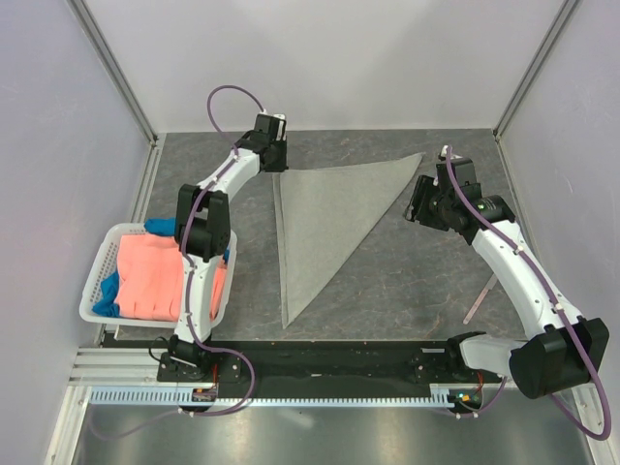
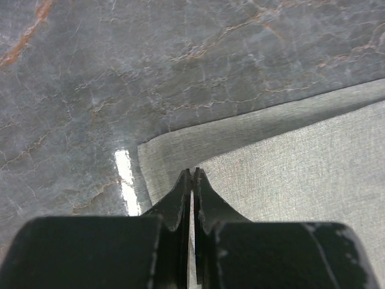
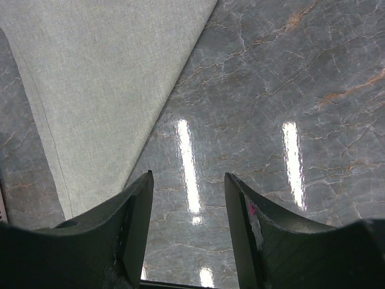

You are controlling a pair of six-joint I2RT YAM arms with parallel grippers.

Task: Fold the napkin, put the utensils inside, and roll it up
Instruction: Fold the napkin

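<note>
A: What's the setting?

B: A grey marbled counter (image 1: pixel 407 281) boxed in by plain white walls. The napkin (image 1: pixel 325 218) lies flat in the middle, folded to a triangle: one edge runs near to far on the left, one along the far side, and the long edge slants from the far-right tip to the near tip.

A: Any containers?

B: One white basket (image 1: pixel 97 281) at the left edge. It holds an orange cloth (image 1: pixel 150 276) on top of a blue cloth (image 1: pixel 107 291).

A: And the arms?

B: The left claw (image 2: pixel 193 171) sits at the napkin's far-left corner with its fingers pressed together. The tips meet right at the upper layer's corner; I cannot tell whether cloth is pinched between them. The right claw (image 3: pixel 187 174) hangs just beside the far-right tip, fingers apart, nothing between them.

A: Where's the utensil?

B: A slim pinkish stick (image 1: pixel 480 298) lies on the near right, well apart from the napkin and close to the right forearm. Its length runs near to far, leaning a little right. The right arm is clearly nearer, but I judge its claw must draw back toward the near side to reach it.
</note>
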